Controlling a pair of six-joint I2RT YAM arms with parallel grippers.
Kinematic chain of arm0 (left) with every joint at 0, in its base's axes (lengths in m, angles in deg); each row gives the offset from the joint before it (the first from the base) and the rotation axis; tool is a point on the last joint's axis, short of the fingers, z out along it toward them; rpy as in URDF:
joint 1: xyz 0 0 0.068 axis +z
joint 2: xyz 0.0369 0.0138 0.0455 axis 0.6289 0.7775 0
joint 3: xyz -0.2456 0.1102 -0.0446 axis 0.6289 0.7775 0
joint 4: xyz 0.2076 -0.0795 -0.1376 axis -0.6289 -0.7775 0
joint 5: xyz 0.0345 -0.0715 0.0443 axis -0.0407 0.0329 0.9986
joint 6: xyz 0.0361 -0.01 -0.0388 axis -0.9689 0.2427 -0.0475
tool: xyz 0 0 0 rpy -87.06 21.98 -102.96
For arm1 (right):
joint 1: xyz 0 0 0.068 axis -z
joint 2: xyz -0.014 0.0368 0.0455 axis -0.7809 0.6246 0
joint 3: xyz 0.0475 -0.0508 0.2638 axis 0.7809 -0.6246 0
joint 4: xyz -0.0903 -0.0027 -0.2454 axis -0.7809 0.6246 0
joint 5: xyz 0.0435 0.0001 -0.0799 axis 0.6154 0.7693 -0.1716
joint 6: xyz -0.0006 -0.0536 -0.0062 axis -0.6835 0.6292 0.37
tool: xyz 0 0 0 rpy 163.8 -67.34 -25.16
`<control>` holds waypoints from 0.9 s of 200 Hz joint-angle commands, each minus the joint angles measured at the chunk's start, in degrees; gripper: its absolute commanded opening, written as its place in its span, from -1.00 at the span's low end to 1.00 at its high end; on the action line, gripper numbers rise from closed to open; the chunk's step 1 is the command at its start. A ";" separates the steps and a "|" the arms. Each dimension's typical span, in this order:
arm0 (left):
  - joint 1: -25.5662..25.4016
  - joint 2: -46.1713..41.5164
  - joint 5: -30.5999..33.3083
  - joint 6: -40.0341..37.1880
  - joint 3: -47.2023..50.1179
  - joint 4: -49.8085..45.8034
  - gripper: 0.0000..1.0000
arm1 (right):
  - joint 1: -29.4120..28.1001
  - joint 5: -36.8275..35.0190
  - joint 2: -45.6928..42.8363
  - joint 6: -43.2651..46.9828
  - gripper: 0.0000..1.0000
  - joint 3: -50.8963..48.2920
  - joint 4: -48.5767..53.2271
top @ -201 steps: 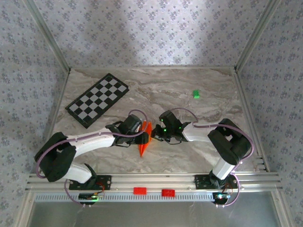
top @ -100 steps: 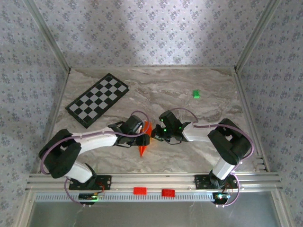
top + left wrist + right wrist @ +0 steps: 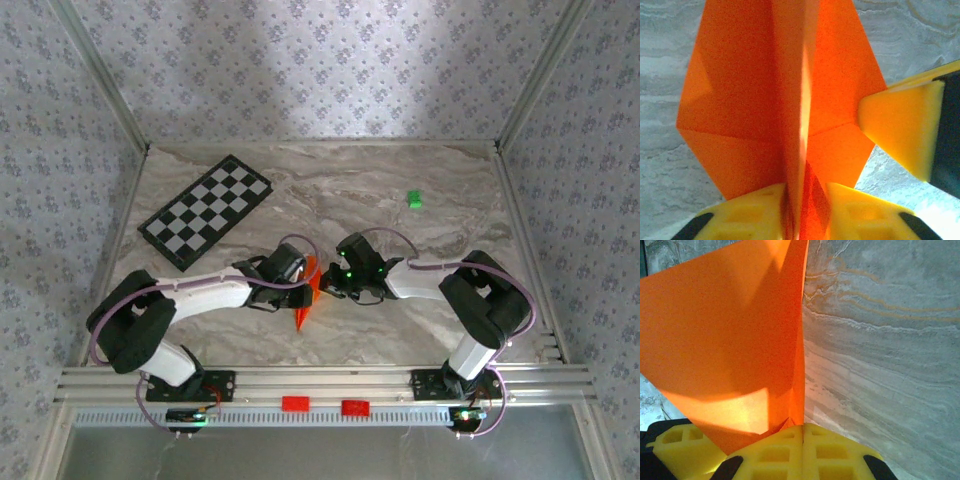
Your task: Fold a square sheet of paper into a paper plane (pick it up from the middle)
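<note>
The paper plane (image 3: pixel 300 312) is bright orange paper folded to a narrow dart, its point toward the near edge of the marble table (image 3: pixel 420 320). It stands on edge between both grippers. My left gripper (image 3: pixel 300 284) comes from the left; in the left wrist view its yellow fingers (image 3: pixel 745 215) are either side of the raised centre crease of the paper plane (image 3: pixel 740 100), the gripper (image 3: pixel 806 212) closing on it. My right gripper (image 3: pixel 325 285) holds the opposite side; its finger (image 3: pixel 902 127) touches the wing. In the right wrist view that gripper (image 3: pixel 803 437) is shut on the paper plane (image 3: pixel 730 325).
A black-and-white checkered board (image 3: pixel 207 210) lies at the back left. A tiny green block (image 3: pixel 413 199) sits at the back right. Two red pieces (image 3: pixel 295 404) rest on the front rail. Patterned walls close in the table on three sides.
My left arm has moved a little, its gripper closing on the orange paper. The paper has tilted slightly. The right arm has stayed still.
</note>
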 commanded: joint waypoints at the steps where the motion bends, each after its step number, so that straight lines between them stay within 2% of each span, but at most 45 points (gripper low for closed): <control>1: -0.37 -0.18 1.14 -0.64 -1.22 -1.56 -0.61 | 0.26 0.83 0.75 -0.75 -1.00 -0.33 -0.17; 29: -0.47 0.23 1.19 -0.74 -1.48 -1.75 -0.69 | 0.32 0.92 0.72 -0.78 -1.00 -0.34 -0.25; 108: -1.24 2.73 1.13 -1.04 -2.67 -2.38 -0.67 | 0.38 1.01 0.92 -0.90 -1.00 -0.49 -0.78; 180: -1.81 3.66 3.07 -1.30 -3.12 -3.99 -0.79 | 0.48 1.40 0.59 -0.43 -0.99 -0.13 -0.57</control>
